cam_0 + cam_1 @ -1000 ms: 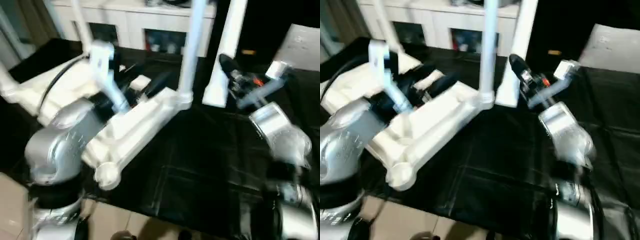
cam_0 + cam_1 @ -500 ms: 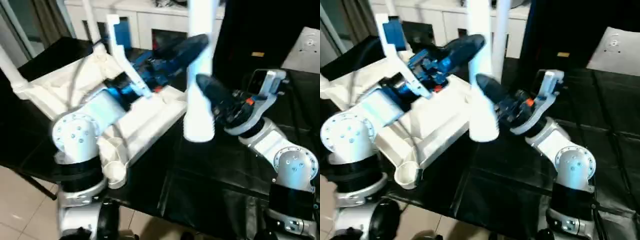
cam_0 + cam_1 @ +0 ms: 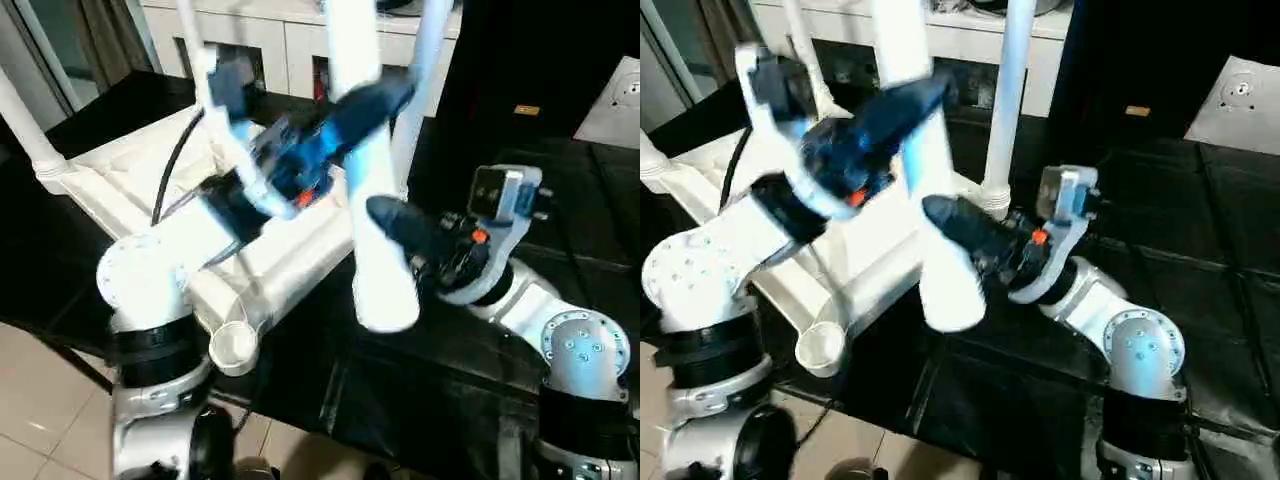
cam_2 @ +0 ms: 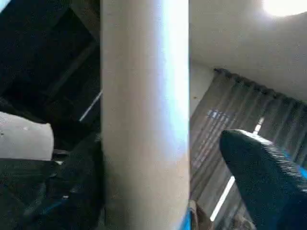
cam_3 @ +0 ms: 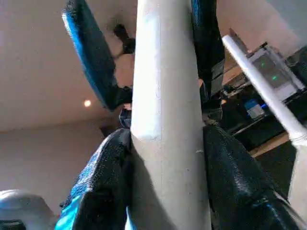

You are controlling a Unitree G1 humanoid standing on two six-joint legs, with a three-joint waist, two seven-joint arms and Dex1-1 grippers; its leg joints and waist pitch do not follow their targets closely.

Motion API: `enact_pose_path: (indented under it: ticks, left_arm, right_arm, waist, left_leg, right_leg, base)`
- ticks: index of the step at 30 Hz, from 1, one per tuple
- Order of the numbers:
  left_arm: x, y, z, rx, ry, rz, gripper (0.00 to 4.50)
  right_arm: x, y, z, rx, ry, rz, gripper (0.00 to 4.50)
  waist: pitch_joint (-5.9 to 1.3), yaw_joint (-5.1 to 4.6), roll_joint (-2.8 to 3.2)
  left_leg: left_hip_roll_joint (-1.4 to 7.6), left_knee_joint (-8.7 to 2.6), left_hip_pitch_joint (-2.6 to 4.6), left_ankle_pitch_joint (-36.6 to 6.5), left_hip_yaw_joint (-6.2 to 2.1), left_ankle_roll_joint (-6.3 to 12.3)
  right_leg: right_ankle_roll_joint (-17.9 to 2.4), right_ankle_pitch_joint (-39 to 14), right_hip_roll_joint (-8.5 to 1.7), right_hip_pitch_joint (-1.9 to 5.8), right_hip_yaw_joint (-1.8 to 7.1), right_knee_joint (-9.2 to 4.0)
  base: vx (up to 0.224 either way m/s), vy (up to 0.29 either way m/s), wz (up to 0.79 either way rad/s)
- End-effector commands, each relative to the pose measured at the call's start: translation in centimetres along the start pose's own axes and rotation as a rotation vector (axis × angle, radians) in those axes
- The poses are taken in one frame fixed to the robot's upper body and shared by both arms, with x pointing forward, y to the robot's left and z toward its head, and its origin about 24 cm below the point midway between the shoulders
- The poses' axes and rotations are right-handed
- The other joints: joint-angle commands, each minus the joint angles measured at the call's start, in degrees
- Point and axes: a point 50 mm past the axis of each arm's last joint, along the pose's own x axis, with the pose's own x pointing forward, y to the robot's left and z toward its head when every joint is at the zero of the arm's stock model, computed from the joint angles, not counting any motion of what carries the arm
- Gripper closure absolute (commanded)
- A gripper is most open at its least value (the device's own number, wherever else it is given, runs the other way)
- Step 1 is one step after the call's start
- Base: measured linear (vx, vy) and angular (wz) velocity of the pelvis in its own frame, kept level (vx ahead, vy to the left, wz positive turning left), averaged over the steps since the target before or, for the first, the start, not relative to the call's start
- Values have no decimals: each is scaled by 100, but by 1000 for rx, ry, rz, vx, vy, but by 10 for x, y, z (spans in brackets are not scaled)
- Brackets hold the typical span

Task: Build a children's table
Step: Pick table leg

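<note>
Gripping loose leg (image 3: pixel 372 230) near its thick end with right tool (image 3: pixel 405 228), upright; left tool (image 3: pixel 345 115) straddling higher, unclamped; empty corner socket (image 3: pixel 232 345) lower-left.

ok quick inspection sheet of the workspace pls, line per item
surface: black table cover, creased.
job's things: white tabletop lies underside up, three legs standing screwed in at other corners, near corner socket empty; loose leg held upright above it.
clutter: nothing seen.
grippers: right gripper clamps the loose leg near its wide end; left gripper straddles it higher up, one finger off the leg.
cables: black cable along the left arm.
surroundings: white cabinet behind, tiled floor.
</note>
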Motion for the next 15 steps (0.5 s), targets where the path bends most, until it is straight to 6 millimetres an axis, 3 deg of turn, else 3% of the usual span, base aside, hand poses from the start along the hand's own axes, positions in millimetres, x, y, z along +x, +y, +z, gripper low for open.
enact_pose_path:
  ticks: [1,15]
  left_arm:
    - [4,-8,-1,-22,17,-89,98]
    - [-6,-13,5,-58,-26,-171,202]
  right_arm:
    - [-1,0,1,-12,6,-11,266]
    - [-2,-1,-1,-1,18,-10,266]
  waist:
    - [-514,18,-39]
    - [-518,21,-43]
  left_leg:
    - [129,-345,-64,206,7,400]
    - [122,-347,-67,221,8,369]
  right_leg:
    - [401,-2258,-458,435,306,-516]
    - [491,-2227,-447,435,309,-508]
  base:
    - [0,0,0]
    - [0,0,0]
